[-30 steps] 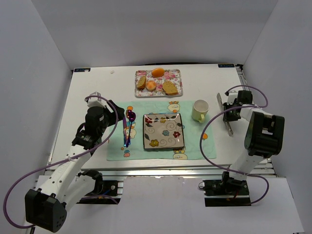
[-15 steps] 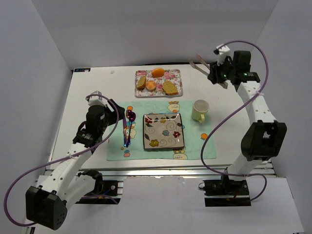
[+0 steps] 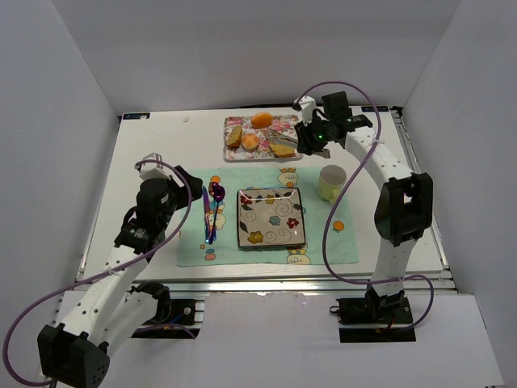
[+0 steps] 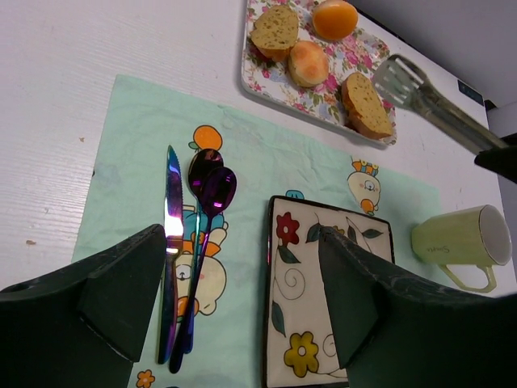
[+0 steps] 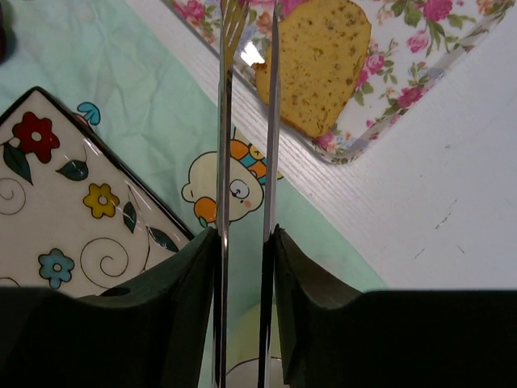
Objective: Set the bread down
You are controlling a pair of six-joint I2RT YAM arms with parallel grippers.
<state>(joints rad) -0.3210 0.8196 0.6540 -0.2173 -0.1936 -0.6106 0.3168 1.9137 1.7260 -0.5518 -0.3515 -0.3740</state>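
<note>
The bread (image 3: 281, 145) is a golden-tan slice at the right end of the floral tray (image 3: 292, 122). It also shows in the left wrist view (image 4: 365, 105) and the right wrist view (image 5: 319, 61). My right gripper (image 3: 308, 140) (image 5: 242, 234) is shut on metal tongs (image 3: 288, 138) (image 4: 420, 87) (image 5: 273, 121). The tong tips hover by the bread's left edge, slightly apart; I cannot tell if they touch it. My left gripper (image 3: 188, 188) (image 4: 242, 242) is open and empty above the placemat, left of the cutlery and the square flowered plate (image 3: 271, 234) (image 4: 291, 291) (image 5: 65, 194).
The tray also holds a smaller brown bread piece (image 3: 234, 136), a small roll (image 3: 250, 142) and an orange ball (image 3: 261, 120). A knife (image 3: 207, 220) and purple spoons (image 3: 216, 194) lie left of the plate. A pale green cup (image 3: 331, 183) stands right of the plate.
My right arm has swung with the tongs from the table's right side, up and over, to the tray beside the bread. My left arm has barely moved.
</note>
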